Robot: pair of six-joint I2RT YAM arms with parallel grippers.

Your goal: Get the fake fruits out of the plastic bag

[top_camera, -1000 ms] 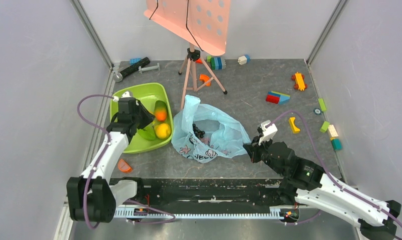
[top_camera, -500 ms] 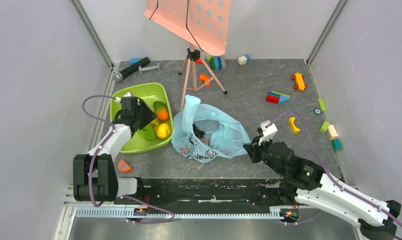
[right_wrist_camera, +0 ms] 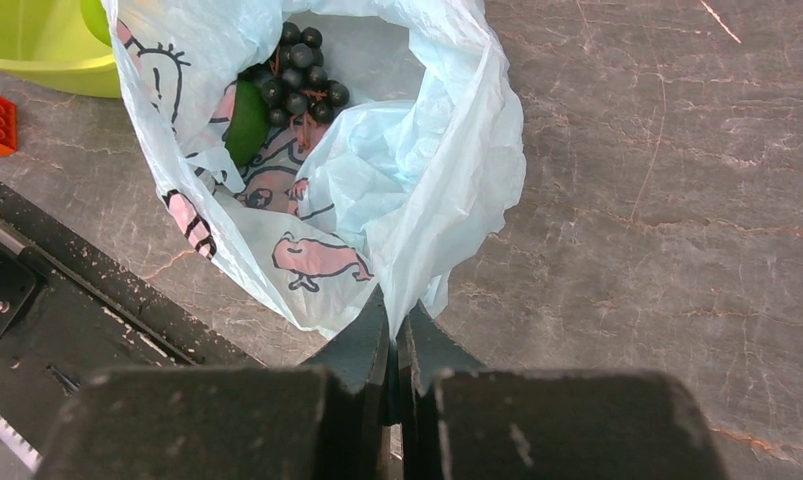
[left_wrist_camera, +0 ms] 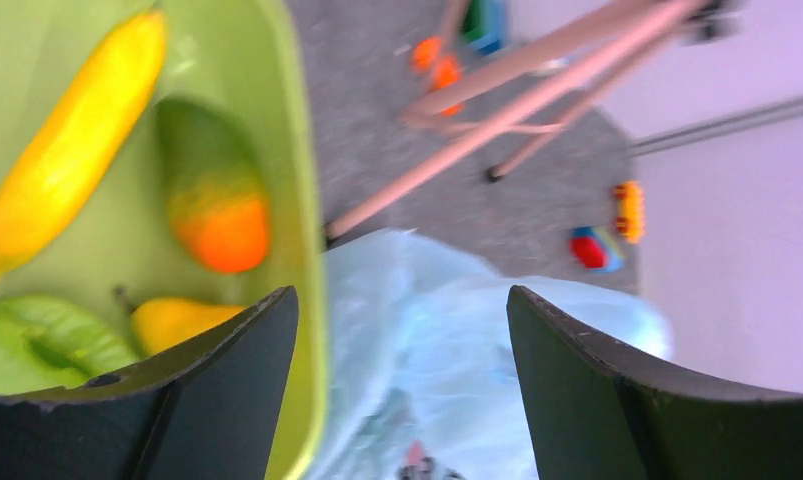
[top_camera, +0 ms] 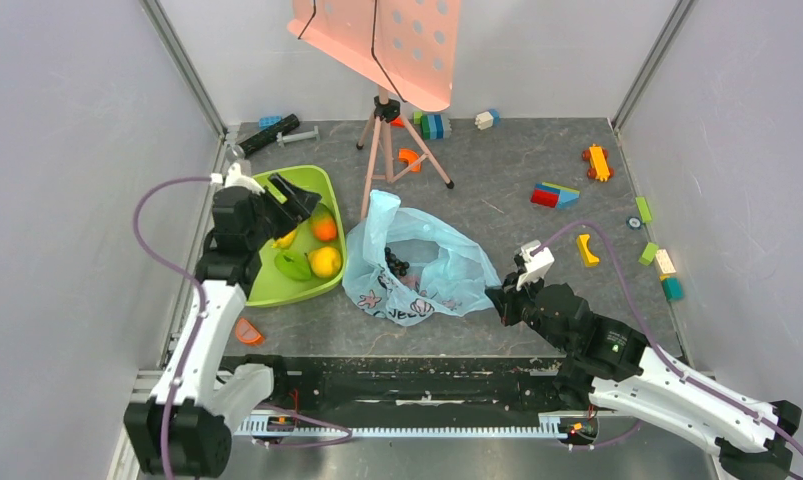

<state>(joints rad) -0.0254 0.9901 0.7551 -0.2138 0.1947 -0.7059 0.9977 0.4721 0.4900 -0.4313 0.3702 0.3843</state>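
The grey table (top_camera: 497, 215) held a green tub (top_camera: 299, 292) on the left, a blue bag (top_camera: 447, 265) just beside it, a pink stand (top_camera: 382, 140) behind, and toy bricks (top_camera: 555, 194) scattered right.

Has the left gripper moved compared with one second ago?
Yes. The left gripper shifted from over the middle of the green tub toward its far rim.

Four fruits (left_wrist_camera: 217, 200) in one tub (left_wrist_camera: 127, 240), two in one bag (right_wrist_camera: 427, 170).
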